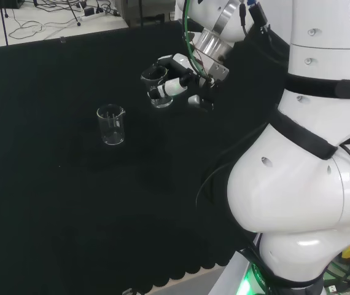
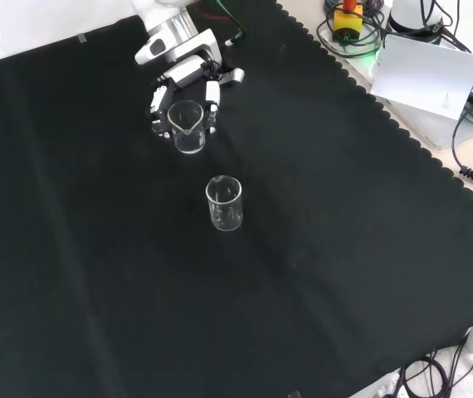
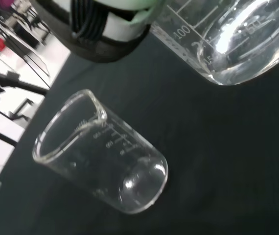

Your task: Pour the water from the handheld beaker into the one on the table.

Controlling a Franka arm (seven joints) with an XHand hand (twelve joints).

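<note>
While the hand (image 1: 178, 83) curls its black and white fingers around a clear glass beaker (image 1: 156, 86), that held beaker sits in the upper middle of the head view, raised off the black cloth (image 1: 52, 203) and roughly upright. In the front view the same hand (image 2: 188, 83) comes in from the upper left of the frame, its fingers (image 2: 213, 94) wrapped on either side of the held beaker (image 2: 187, 126), whose pouring spout faces the lower part of the frame.

The second beaker (image 1: 111, 125) stands upright on the desk, left of and a little below the held one in the head view, the two apart with bare cloth between them. In the front view this standing beaker (image 2: 224, 203) is near the frame's centre, below and slightly right of the held one. No water can be made out in it there.

In the wrist view the base of the held beaker (image 3: 227, 44) fills the upper right corner, with printed graduation marks and a bright sheen at its bottom that may be water, though that cannot be told for sure. The standing beaker (image 3: 100, 152) lies lower left of centre in that frame, looking empty, with a blurred part of the hand (image 3: 105, 24) at the top.
</note>
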